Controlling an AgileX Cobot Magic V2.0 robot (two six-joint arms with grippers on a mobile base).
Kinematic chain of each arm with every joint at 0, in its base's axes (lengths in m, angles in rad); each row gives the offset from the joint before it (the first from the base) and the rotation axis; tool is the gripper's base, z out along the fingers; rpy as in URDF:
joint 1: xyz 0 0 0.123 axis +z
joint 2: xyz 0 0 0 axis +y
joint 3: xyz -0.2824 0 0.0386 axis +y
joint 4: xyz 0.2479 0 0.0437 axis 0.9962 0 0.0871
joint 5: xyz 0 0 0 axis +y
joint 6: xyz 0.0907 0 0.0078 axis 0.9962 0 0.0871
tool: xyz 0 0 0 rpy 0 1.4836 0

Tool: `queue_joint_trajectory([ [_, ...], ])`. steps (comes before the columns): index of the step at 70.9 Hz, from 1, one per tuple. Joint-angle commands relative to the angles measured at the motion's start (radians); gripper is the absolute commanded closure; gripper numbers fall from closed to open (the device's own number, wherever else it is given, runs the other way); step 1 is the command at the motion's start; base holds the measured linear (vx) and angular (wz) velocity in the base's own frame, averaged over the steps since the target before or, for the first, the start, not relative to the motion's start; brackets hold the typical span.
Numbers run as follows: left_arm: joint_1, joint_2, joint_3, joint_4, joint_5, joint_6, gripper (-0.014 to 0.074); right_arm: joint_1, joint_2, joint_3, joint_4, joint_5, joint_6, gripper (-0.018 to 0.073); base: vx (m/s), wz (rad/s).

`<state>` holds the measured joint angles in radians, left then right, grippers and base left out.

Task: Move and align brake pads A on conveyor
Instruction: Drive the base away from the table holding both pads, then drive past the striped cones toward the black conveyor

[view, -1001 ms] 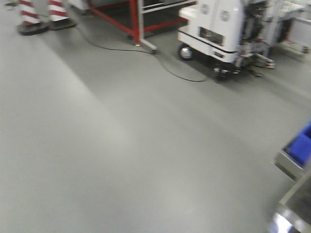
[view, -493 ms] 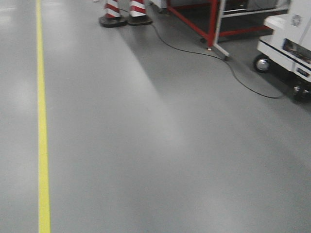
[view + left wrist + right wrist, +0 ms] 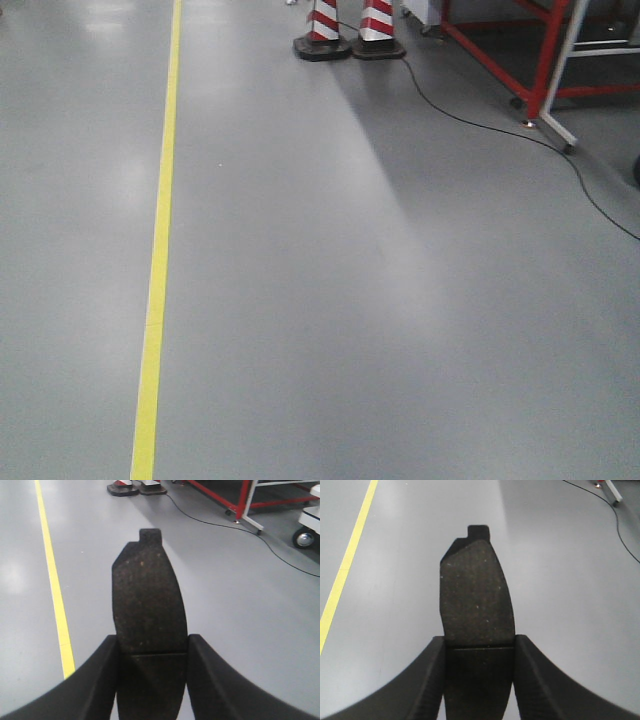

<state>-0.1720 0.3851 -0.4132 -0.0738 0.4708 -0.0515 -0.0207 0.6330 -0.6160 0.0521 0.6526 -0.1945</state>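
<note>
Floor [image 3: 400, 300] was smooth grey: yellow line [image 3: 158, 270], striped cones [image 3: 322, 30], red frame [image 3: 545, 60] ahead. Left gripper [image 3: 152, 642] clamped a gritty, curved brake pad [image 3: 147, 590]; right gripper [image 3: 479, 640] clamped a second pad [image 3: 477, 590], both above the floor.

Left-wrist dark gritty curved brake pad [image 3: 148, 610] & right-wrist pad [image 3: 477, 600]: lower ends cut off at btm edge.

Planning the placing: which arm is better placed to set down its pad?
Neither, visibly: left fingers hold the left pad and right fingers the right pad alike; no conveyor is in view.
</note>
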Motion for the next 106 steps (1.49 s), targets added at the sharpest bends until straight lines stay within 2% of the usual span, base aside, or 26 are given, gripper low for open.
queue_joint_trajectory([
  [1,-0.003,0.007,-0.028,-0.009,-0.094,-0.002,0.0404,-0.002,-0.003,-0.031,0.001,-0.089,-0.009,0.0352,0.40,0.22],
  [62,-0.003,0.007,-0.028,-0.009,-0.094,-0.002,0.0404,-0.002,-0.003,-0.031,0.001,-0.089,-0.009,0.0352,0.55,0.18],
  [106,-0.003,0.007,-0.028,-0.009,-0.094,-0.002,0.0404,-0.002,-0.003,-0.031,0.001,-0.089,-0.009,0.0352,0.67,-0.02],
])
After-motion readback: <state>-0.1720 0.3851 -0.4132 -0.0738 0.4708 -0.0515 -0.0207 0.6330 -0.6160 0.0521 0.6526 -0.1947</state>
